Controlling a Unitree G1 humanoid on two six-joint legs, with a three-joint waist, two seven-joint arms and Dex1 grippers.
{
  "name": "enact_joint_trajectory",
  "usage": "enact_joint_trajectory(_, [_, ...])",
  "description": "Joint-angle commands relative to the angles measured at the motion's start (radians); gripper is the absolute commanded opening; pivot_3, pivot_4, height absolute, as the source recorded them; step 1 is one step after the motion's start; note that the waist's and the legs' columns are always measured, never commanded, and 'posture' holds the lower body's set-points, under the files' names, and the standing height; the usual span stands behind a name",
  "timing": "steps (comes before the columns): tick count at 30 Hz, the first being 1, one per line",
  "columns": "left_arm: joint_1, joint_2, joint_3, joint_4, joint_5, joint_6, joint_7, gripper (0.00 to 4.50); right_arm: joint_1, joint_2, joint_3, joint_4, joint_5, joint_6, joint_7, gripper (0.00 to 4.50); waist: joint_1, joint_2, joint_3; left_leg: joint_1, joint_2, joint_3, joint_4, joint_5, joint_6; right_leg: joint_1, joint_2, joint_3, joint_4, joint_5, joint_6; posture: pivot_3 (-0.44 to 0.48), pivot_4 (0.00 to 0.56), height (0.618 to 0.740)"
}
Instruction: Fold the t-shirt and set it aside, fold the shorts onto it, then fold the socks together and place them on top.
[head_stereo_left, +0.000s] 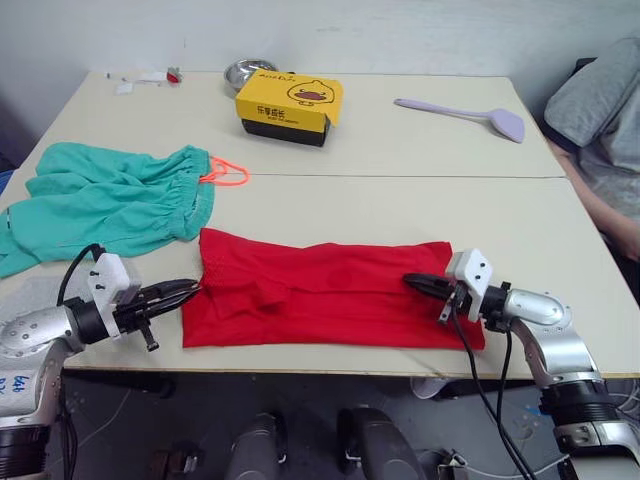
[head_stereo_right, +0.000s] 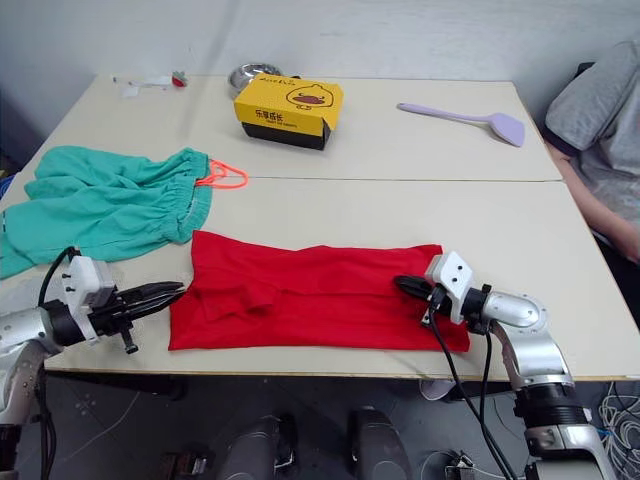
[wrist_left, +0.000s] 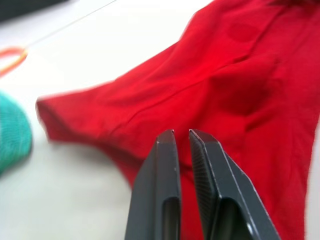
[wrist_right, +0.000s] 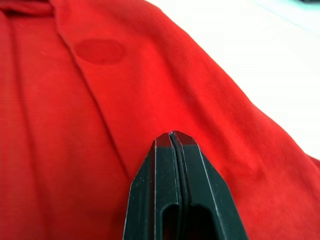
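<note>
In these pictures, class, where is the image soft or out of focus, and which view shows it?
Left wrist view: the shorts and drawstring are blurred. Right wrist view: the t-shirt softens toward the far table. Head views look evenly lit.

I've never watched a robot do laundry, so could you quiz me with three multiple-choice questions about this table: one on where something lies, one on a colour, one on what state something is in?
1. Where do the shorts lie relative to the t-shirt?
A. On top of it
B. Beyond it, toward the robot's left
C. Toward the robot's right

2. What colour is the spatula on the table's far side?
A. Lilac
B. Black
C. Green

3. How does the t-shirt lie?
A. Hanging off the far edge
B. Rolled into a ball
C. Flat in a long band along the near edge

Answers:
1. B: the teal cloth lies by the band's left end, farther back.
2. A: it is pale purple, right of the yellow box.
3. C: it stretches between the left gripper and the right gripper.
</note>
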Motion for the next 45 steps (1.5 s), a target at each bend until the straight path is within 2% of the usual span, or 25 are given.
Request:
enact_joint_trajectory(1, [-0.014,0.006,-0.008,-0.001,0.029,-0.015,0.026,1.01,0.01,-0.004,-0.016,-0.047,0.024,-0.01,0.011,0.0,0.001,0.0,0.0,0.0,0.0,0.0,0.0,0.0,0.0,0.0,0.0,0.0,0.0,0.0,0.0,0.0,0.15,0.74])
enact_joint_trajectory(3, [-0.03,0.002,-0.025,0.016,0.08,-0.1,0.034,1.67,0.013,-0.002,-0.014,-0.054,0.026,-0.008,0.013,0.0,0.001,0.0,0.0,0.0,0.0,0.0,0.0,0.0,0.0,0.0,0.0,0.0,0.0,0.0,0.0,0.0,0.15,0.74])
enact_joint_trajectory(5, [-0.052,0.023,-0.058,0.08,0.196,-0.278,0.052,2.24,0.014,-0.002,-0.014,-0.057,0.028,-0.005,0.016,0.0,0.002,0.0,0.0,0.0,0.0,0.0,0.0,-0.001,-0.001,0.0,0.0,0.0,0.0,0.0,0.0,0.0,0.15,0.74])
enact_joint_trajectory(8, [-0.098,0.062,-0.111,0.22,0.321,-0.518,0.052,2.24,0.011,-0.004,-0.012,-0.054,0.029,-0.003,0.022,0.0,0.001,0.0,0.0,0.0,0.0,0.0,-0.001,-0.001,-0.001,-0.001,0.0,0.0,0.0,0.0,0.0,0.0,0.15,0.74])
enact_joint_trajectory(13, [-0.203,0.091,-0.167,0.382,0.384,-0.67,0.06,2.24,0.005,-0.001,-0.01,-0.051,0.029,-0.001,0.025,0.0,0.003,0.0,0.0,-0.001,0.0,0.001,-0.003,0.001,0.001,-0.002,0.0,0.0,-0.001,0.0,-0.001,0.0,0.15,0.74])
enact_joint_trajectory(17, [-0.284,0.08,-0.19,0.466,0.365,-0.707,0.051,2.24,0.006,0.002,-0.009,-0.052,0.028,0.0,0.023,0.0,0.004,0.0,0.0,-0.002,0.0,0.001,-0.003,0.002,0.003,-0.003,0.0,0.0,-0.001,0.0,-0.001,0.0,0.15,0.74])
enact_joint_trajectory(29, [-0.366,0.041,-0.258,0.537,0.319,-0.751,-0.004,2.24,0.015,0.004,-0.014,-0.062,0.03,0.005,0.014,0.0,0.003,0.0,0.0,-0.001,0.0,0.001,-0.002,0.003,0.003,-0.003,0.0,-0.001,0.001,0.0,0.0,0.0,0.15,0.74])
enact_joint_trajectory(33, [-0.368,0.031,-0.249,0.531,0.242,-0.711,-0.066,1.36,0.016,0.005,-0.015,-0.065,0.031,0.007,0.01,0.0,0.002,0.0,0.0,-0.001,0.0,0.002,-0.002,0.003,0.003,-0.003,0.001,0.0,0.001,0.0,0.0,0.0,0.15,0.74])
enact_joint_trajectory(37, [-0.356,0.043,-0.235,0.555,0.229,-0.705,-0.08,0.02,0.018,0.004,-0.016,-0.065,0.032,0.009,0.008,0.0,0.002,0.0,0.0,-0.001,0.0,0.002,-0.002,0.003,0.002,-0.003,0.001,-0.001,0.001,0.0,0.0,0.0,0.15,0.74])
enact_joint_trajectory(45, [-0.36,0.057,-0.204,0.63,0.215,-0.67,-0.072,0.02,0.02,0.001,-0.015,-0.063,0.033,0.015,0.01,0.0,0.002,0.0,0.0,-0.001,0.0,0.001,0.0,0.003,0.002,-0.002,0.001,-0.001,0.003,0.0,0.0,0.0,0.15,0.74])
